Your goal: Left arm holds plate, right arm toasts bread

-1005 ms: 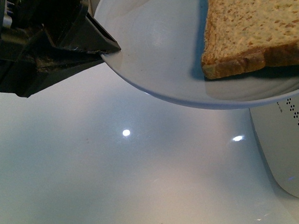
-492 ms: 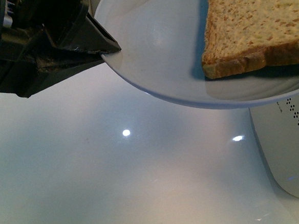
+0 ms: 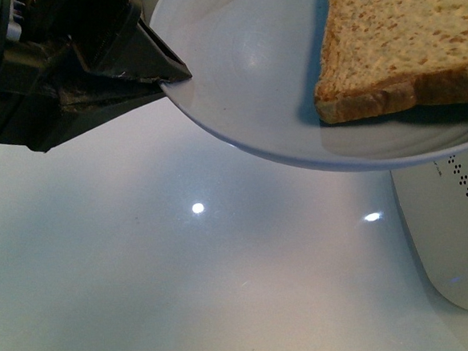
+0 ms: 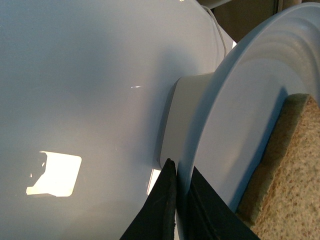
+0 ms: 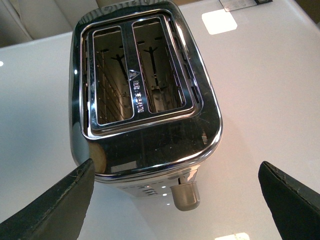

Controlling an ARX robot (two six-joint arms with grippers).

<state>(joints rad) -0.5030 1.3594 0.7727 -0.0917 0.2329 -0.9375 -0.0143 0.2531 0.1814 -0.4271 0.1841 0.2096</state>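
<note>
Here's the left gripper (image 3: 175,73) in the upper left of the front view, its black wedge jaws clamped tight on the rim of the plate (image 3: 244,86). The pale plate sweeps across the top of the frame, lifted clear of the glossy white table (image 3: 144,270) and tilted. The bread (image 3: 401,35) lies flat on it in the upper right corner, its darker crust edge facing the camera and throwing a shadow on the plate.

Below the plate, at the lower right edge, sits a white casing (image 3: 455,240) with rows of small holes.

Over to the left wrist camera: the left gripper (image 4: 176,172) has one jaw on each side of the plate (image 4: 240,115) rim, a firm pinch, with the bread (image 4: 290,175) resting just inside that grip.

Now the right wrist camera: the right gripper (image 5: 176,165) hangs spread wide, nothing between its jaws, above the toaster (image 5: 142,95). Both chrome-framed slots are empty, with the wire guides visible inside. The lever (image 5: 186,195) juts from the end of the toaster nearer the camera, between the two jaws.
</note>
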